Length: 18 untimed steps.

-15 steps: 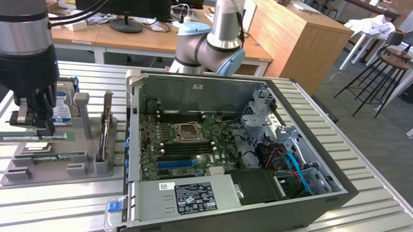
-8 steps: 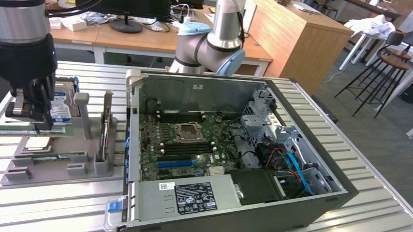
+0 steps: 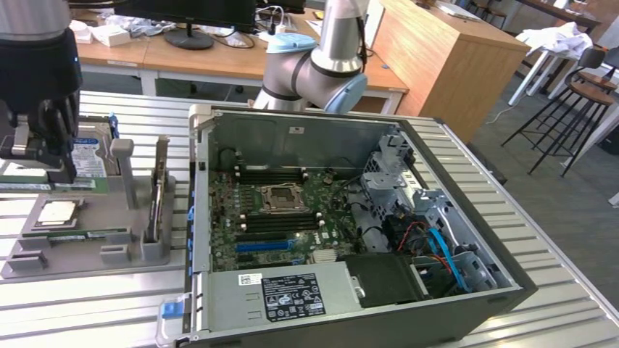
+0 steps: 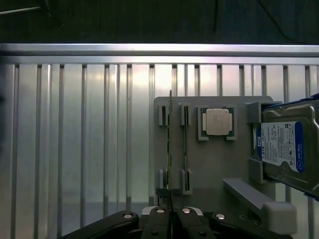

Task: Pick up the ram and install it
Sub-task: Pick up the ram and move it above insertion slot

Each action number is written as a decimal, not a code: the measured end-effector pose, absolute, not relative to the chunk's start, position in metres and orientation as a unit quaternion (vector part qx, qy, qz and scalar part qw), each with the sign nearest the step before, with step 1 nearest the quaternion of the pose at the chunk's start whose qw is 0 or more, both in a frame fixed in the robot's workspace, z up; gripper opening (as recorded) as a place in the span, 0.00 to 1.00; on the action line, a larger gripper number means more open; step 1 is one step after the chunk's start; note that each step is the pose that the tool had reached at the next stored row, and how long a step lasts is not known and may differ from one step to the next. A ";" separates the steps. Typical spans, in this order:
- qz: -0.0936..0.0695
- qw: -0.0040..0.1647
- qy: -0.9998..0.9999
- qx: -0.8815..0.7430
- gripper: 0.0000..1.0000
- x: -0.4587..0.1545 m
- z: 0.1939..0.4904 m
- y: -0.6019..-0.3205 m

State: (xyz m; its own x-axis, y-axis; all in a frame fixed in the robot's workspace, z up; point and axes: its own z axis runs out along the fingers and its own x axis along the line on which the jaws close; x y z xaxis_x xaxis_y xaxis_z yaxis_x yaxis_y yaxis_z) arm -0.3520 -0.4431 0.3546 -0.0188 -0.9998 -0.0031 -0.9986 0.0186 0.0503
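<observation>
The ram [image 4: 169, 144], a slim green board seen edge-on as a thin line, was nipped at one end between the closed fingers of the gripper [image 4: 171, 213], over the grey holder tray [image 4: 214, 169]. In the exterior view it showed at the far left of the frame, under the bulky black gripper.

Just beside it, the twin stick [image 4: 185, 149] sat on edge in a pair of slotted brackets. Farther along the tray lay a square processor [image 4: 216, 121] with a dull metal lid, then a hard drive [image 4: 286, 149] with a blue-and-white label, propped in its cradle. At the tray's edge, a tall brownish expansion card [image 3: 158, 196] stood upright between the gripper and the open computer case [image 3: 503, 290].

Inside the case lay the green motherboard [image 3: 320, 239], its long black memory slots [image 3: 275, 176] flanking the bare socket, with a grey power supply [image 3: 280, 290] at the lower edge and blue and red cables to the exterior view's right.

Everything rested on a ribbed aluminium table [image 4: 75, 149] whose slats caught the light. Behind it rose the silver robot arm [image 3: 320, 65], with wooden desks [image 3: 445, 58] and dark stools [image 3: 580, 94] at the upper right.
</observation>
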 end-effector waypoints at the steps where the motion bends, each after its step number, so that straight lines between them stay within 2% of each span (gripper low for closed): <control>1: -0.019 0.017 -0.714 0.700 0.11 -0.352 0.357 -0.443; 18: -0.020 0.018 -0.715 0.699 0.11 -0.351 0.401 -0.443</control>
